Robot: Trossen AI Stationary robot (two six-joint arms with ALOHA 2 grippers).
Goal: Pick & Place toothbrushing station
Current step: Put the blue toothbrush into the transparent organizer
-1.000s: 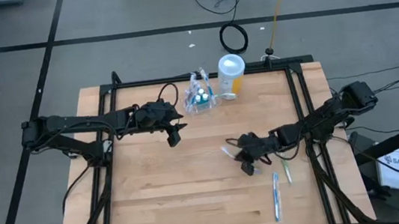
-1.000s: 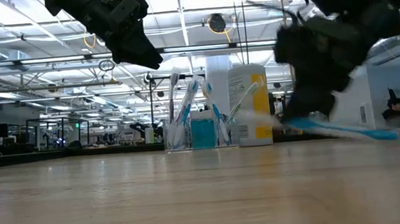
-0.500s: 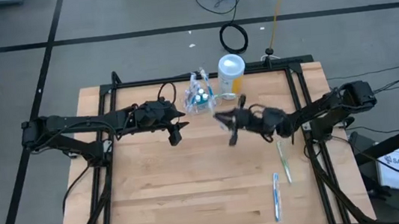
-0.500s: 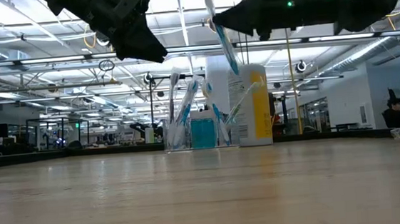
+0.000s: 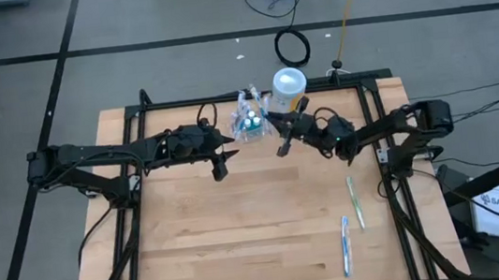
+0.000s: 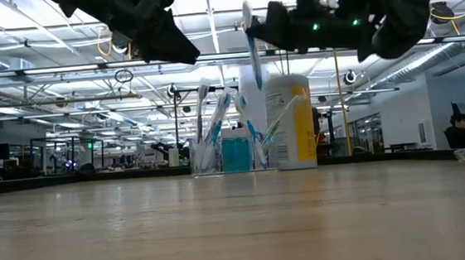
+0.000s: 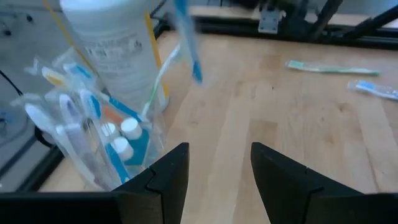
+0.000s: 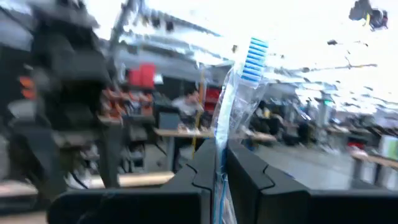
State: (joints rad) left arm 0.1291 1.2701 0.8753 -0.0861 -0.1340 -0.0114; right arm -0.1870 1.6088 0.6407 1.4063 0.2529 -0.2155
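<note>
A small clear cup (image 5: 249,121) stands near the table's far edge, holding several toothbrushes and teal tubes. In the left wrist view the cup (image 7: 93,140) is close ahead. My right gripper (image 5: 282,142) hovers just right of the cup, shut on a blue-and-white toothbrush (image 6: 252,45) in a clear wrapper. My left gripper (image 5: 220,168) hangs open above the table, left of and nearer than the cup, with nothing between its fingers (image 7: 166,174). Two more toothbrushes (image 5: 355,201) (image 5: 345,245) lie flat on the wood at the near right. My right gripper pinches the toothbrush's handle (image 8: 221,146) between its two fingers, through the clear wrapper. The fingers come from the table's right, slanting slightly upward, and lie across the brush. The brush stands nearly upright, bristle head (image 8: 252,57) on top, lifted clear of the table.
A tall yellow canister with a white lid (image 5: 288,93) stands right behind the cup, close to the held brush. A black frame rail (image 5: 226,98) runs along the table's far edge. Bare wood (image 5: 242,235) spreads across the near half.
My right gripper has risen from the near right of the table and swung toward the far edge and the cup, tipping upward and rolling. The toothbrush in it has gone from lying low over the wood to standing nearly upright in the air.
</note>
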